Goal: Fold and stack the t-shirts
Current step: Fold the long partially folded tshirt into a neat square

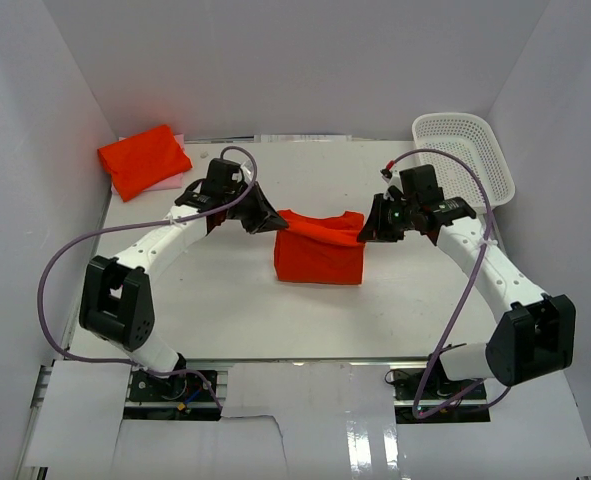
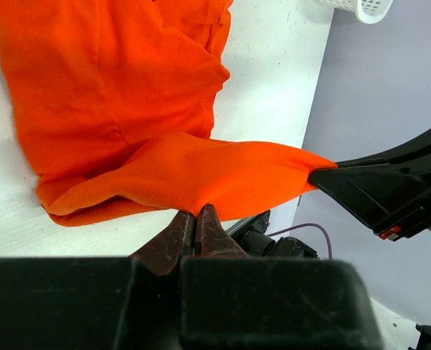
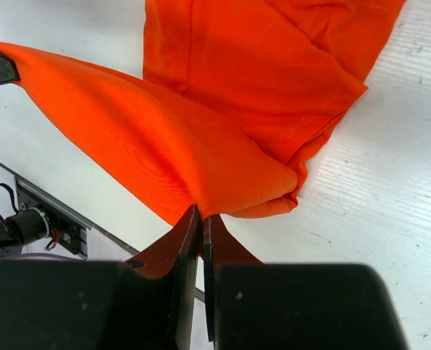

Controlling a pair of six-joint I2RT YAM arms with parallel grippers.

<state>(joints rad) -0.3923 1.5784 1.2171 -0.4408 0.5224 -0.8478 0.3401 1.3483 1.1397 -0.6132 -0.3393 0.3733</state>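
held shirt (image 1: 318,250): centre of the top view; top edge raised and stretched between the two claws, lower part draped onto the table (image 1: 225,300). Layers seen in both wrist views suggest it is already doubled over.
folded shirt (image 1: 143,158): upper left of the top view, laid flat in the far corner, well apart from the held one (the stack is presumably to be built there).
left claw (image 1: 265,215): pinched closed on the left end of the raised edge; cloth is bunched right at the tips in the left wrist view.
right claw (image 1: 370,228): pinched closed on the right end of the same edge; only a thin fold is caught.
basket (image 1: 465,150): upper right of the top view, at the wall, not touched.
handling: judged light, limp and without stiffness. Sag is seen between the grips, so tension is needed or the edge will droop. Not fragile. Not very slippery, but a thin pinch could be pulled out if the claws are spread too far.
grip points: ends of a folded edge are best taken, with all layers caught together. A mid-panel pinch would likely lift one layer and undo the fold.
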